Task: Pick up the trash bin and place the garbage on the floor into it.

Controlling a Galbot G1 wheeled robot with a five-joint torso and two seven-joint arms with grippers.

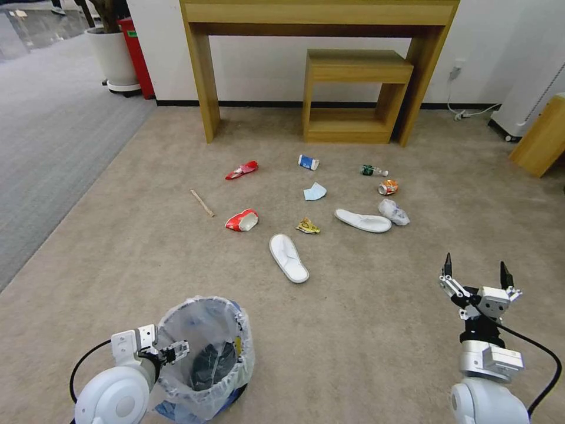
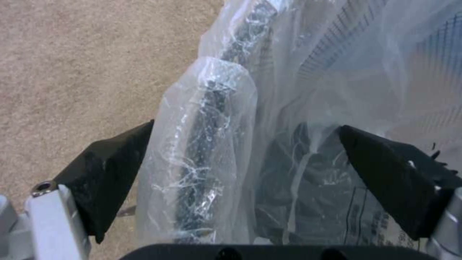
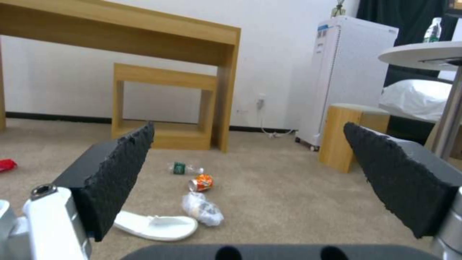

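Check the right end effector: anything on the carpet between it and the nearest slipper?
Nothing visible. The right end effector hangs open above bare floor, and the carpet between it and the closer slipper is clear. The plastic wad and orange can lie beyond that slipper, not in the path.

The trash bin (image 1: 203,359) is found on the floor (image 1: 365,330) at the near left, its rim straddled by the left pincer (image 1: 170,352). The right pincer (image 1: 474,272) is held at the near right, well apart from it. The garbage is scattered ahead: one slipper (image 1: 288,257) nearest, a second slipper (image 1: 363,221) to its right, the can (image 1: 388,187) and bottle (image 1: 374,171) behind that, the stick (image 1: 202,202) farthest left. The counter (image 1: 318,23) is set behind everything, against the wall.
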